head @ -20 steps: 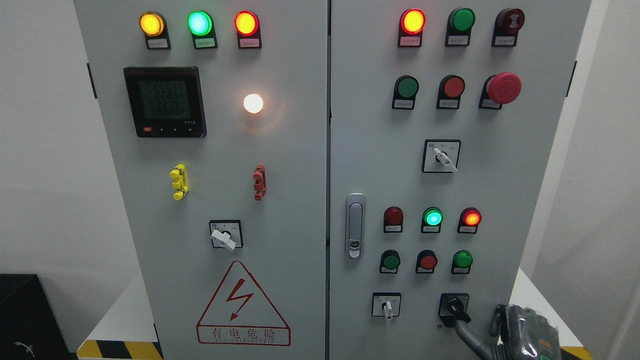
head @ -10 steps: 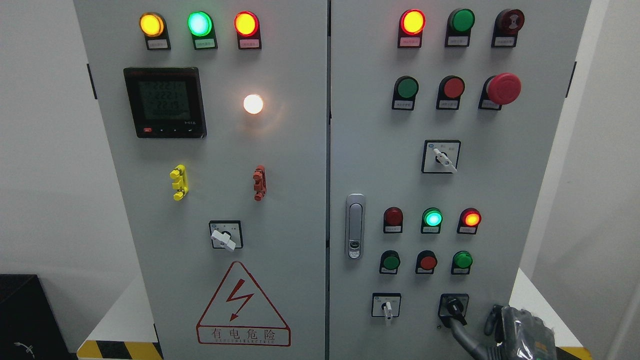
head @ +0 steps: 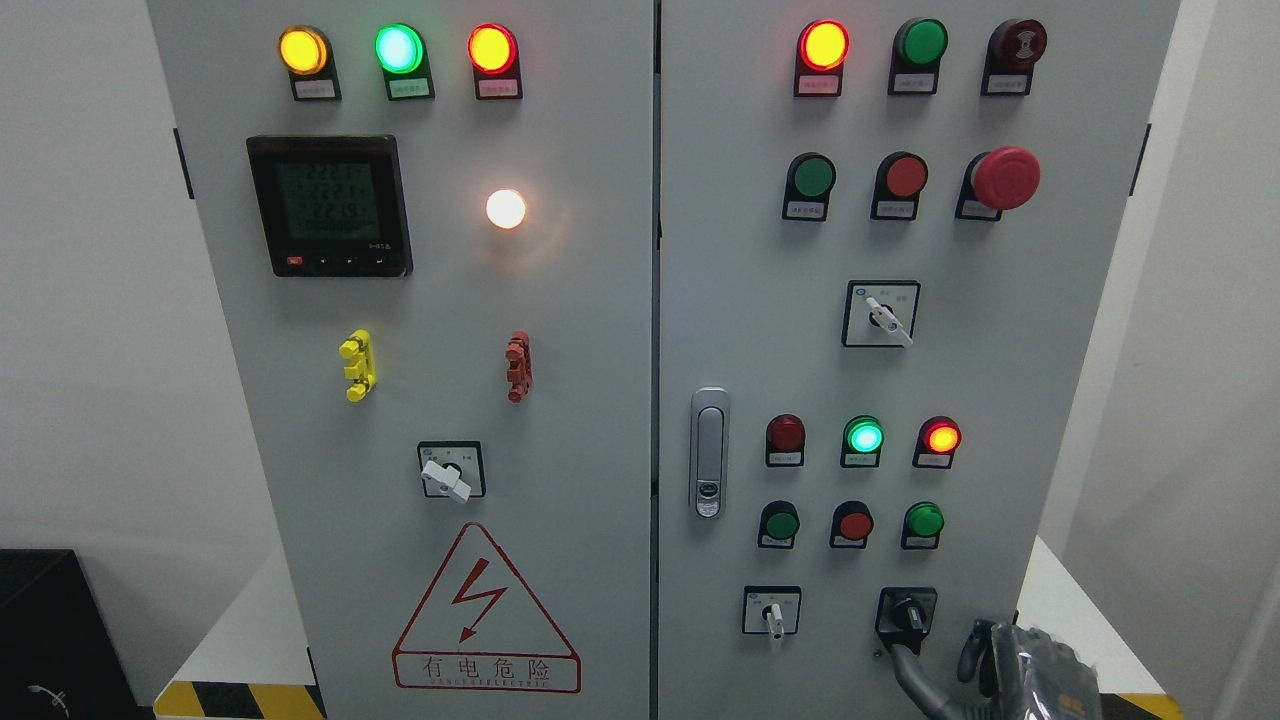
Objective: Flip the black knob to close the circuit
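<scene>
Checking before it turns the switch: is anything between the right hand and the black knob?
Nothing visible. The right hand sits just below and right of the black knob, one finger reaching up to it.

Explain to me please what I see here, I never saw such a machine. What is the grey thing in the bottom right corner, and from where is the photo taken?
The photo comes from a camera on a humanoid robot's head, looking straight at a grey electrical cabinet with two doors. On the doors are lit lamps, push buttons, a digital meter, a red mushroom-shaped button and several small rotary switches. The grey thing is the robot's right hand, coming in at the bottom right. One finger reaches up to just under the black knob, the switch it should turn. Whether it touches the knob is hard to tell. The hand holds nothing. The left hand is out of view.
</scene>
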